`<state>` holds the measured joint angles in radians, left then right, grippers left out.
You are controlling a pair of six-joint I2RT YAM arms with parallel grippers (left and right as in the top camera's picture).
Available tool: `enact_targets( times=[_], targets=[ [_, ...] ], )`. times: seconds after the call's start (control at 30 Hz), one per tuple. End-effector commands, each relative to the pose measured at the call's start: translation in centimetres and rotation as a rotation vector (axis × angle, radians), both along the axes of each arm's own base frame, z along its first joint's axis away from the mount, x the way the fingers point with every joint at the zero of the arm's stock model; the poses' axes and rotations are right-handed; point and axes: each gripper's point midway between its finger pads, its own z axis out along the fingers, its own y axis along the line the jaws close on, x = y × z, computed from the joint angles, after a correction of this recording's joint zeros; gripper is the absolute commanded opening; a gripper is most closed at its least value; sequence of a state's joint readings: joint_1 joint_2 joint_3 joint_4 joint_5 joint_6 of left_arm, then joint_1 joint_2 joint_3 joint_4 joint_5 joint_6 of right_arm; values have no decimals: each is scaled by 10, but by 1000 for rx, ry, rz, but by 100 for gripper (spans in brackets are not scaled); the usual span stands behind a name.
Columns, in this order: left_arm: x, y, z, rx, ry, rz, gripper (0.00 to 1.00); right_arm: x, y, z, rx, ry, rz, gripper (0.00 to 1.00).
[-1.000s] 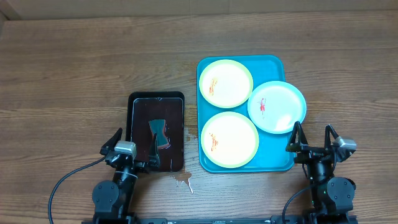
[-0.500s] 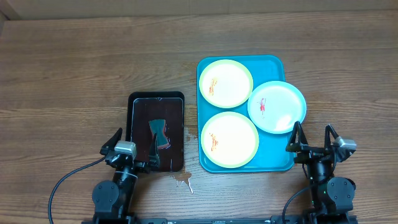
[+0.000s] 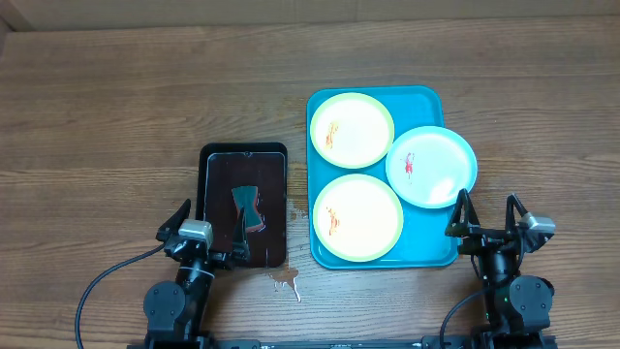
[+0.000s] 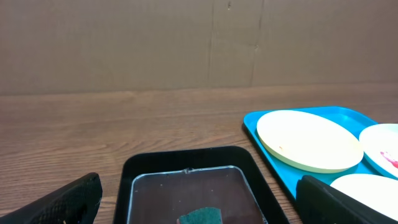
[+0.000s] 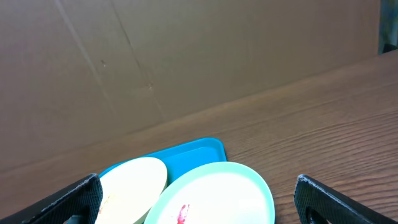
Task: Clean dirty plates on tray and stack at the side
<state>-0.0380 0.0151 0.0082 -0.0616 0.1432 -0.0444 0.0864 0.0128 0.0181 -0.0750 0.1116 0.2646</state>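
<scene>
Wood table spreads wide beyond tray, blue plate overhanging right rim.

Both arms are recorded as black, with round joint housings. The left gripper and right gripper are each fitted with two black, tapered fingers. A small grey block is mounted beside each gripper. A black cable is looped behind each.

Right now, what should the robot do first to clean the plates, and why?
Probably the left gripper, which is open and empty, should dip toward the sponge lying in the black tray right in front of it. The plates have red smears and nothing holds a wiper yet.
</scene>
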Motion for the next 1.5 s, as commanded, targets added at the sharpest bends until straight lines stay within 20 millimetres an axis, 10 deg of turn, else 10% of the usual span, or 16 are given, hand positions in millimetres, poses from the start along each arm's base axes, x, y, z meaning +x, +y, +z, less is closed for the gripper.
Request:
enact_targets(
  times=[0.0,0.67,1.1,1.47],
  targets=[
    [-1,-3,-1,10,-2,-18,100,0,-2,-2,-4,-3,-9,100],
    [-3,-14,4,-3,-18,-81,100,0,5,3,-1,-22,30,100],
    [-31,-34,126,-36,-237,-214,100,-28,55,94,-11,-137,335,100],
    [-1,-37,171,-52,378,-214,100,-15,63,147,34,389,372,100]
  ],
)
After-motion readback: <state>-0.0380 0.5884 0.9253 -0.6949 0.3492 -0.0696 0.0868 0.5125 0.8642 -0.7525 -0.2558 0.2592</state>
